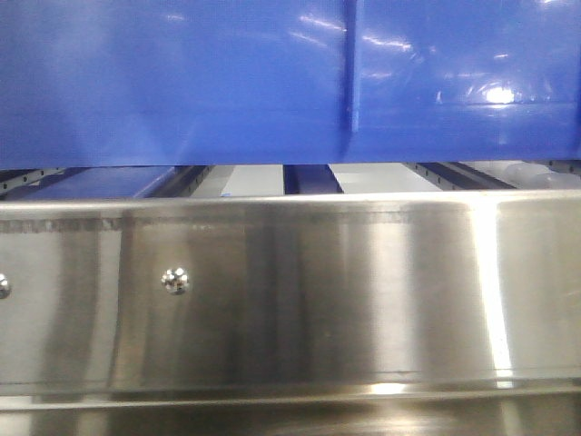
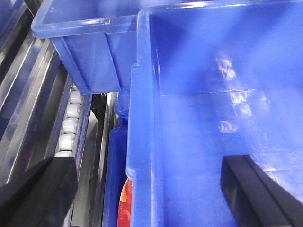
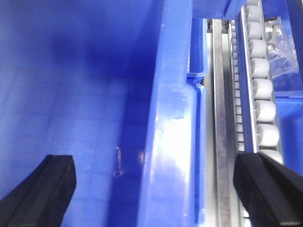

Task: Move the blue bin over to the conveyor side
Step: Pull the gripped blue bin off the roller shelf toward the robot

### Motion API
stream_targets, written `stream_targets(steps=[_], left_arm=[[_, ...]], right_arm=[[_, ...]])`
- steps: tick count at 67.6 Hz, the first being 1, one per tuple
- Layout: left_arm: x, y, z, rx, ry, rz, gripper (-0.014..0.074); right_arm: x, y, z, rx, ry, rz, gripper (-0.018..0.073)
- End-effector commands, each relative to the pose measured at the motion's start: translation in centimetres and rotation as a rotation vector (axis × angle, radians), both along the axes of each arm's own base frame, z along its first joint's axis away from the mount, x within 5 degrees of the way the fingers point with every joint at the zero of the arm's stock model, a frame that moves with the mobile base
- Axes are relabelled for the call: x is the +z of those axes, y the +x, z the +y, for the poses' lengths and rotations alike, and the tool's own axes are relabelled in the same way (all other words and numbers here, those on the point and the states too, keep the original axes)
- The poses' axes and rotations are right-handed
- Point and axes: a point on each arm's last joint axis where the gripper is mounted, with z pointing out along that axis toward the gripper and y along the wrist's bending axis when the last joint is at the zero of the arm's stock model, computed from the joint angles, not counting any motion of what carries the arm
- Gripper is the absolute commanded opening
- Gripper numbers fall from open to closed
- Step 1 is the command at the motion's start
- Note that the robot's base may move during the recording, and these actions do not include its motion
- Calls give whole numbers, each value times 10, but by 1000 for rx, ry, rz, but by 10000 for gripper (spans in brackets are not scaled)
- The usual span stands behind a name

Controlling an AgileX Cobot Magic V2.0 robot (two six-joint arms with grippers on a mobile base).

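**We have the blue bin (image 1: 182, 82) bracketed on both sides, not yet clamped.**

Our left fingers (image 2: 258, 191) are spread wide across one side wall, one inside the bin and one outside it, with the rim running between them. Our right fingers (image 3: 45, 189) straddle the opposite wall the same way, their outer one over the white rollers (image 3: 265, 111). Neither pair has hold of anything. The bin sits just above the stainless desk (image 1: 290, 291), and a second bin (image 2: 80, 28) lies beyond the left fingers. We judge this to be the grasping step. Next, both pairs should close on their walls together, then lift evenly so the glossy plastic does not slip or tilt. The conveyor is in view, but we cannot tell its direction.
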Motion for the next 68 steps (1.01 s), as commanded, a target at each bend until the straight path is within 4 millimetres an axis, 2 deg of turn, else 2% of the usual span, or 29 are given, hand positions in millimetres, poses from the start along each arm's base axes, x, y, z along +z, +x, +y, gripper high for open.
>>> stream_targets(steps=[1,20,36,56,68], left_arm=[[0,5,-3,-13,-14,-1,517],[-13,35,7,28,-18,98,517],[-4,69,16,7,6,96,517],[-22,93,15,1,-6,164,517],[-34,104,14,-15,-24,204,517]], right_arm=[[3,1,-1,-10,-4,-22,559],[3,1,-1,-16,0,-21,559],[3,1,-1,-31,11,-18,559],[2,1,0,-45,24,-12,559],[-6,6,5,-36,46,23,559]])
